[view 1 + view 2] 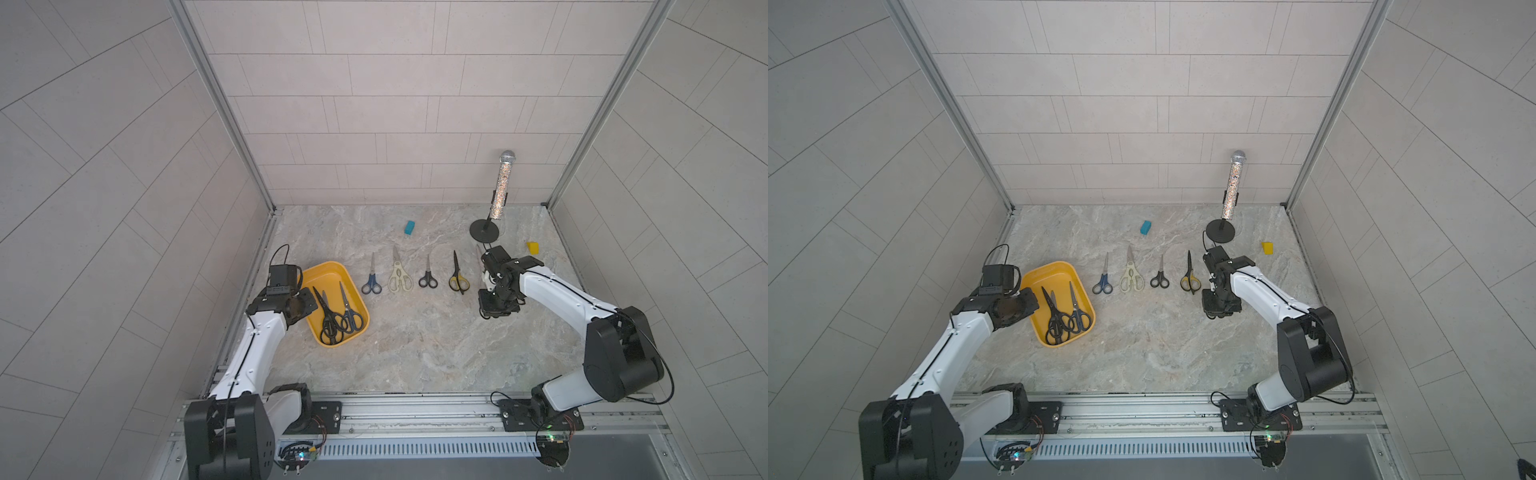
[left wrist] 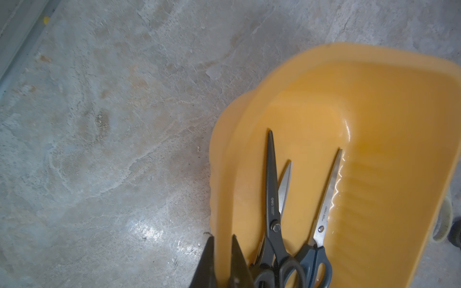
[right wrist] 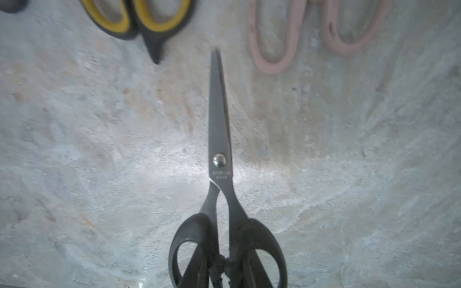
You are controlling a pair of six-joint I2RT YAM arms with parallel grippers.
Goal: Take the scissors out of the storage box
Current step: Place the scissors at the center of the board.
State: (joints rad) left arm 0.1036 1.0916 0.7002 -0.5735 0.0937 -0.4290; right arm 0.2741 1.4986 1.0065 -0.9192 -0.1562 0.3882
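My left gripper [image 2: 222, 239] is pinched shut on the rim of the storage box [image 1: 328, 272], where three scissors [image 1: 334, 318] lie. My right gripper [image 3: 224, 270] clamps the handles of black scissors [image 3: 220, 119] over the surface [image 1: 415, 340], tip towards the yellow-and-black pair [image 1: 458, 280] and pink pair [image 3: 274, 37].

My marble tabletop [image 1: 415, 345] has got the storage box [image 1: 328, 274], a row of scissors [image 1: 400, 274], mic stand [image 1: 484, 230], teal block [image 1: 409, 227], yellow block [image 1: 533, 247].
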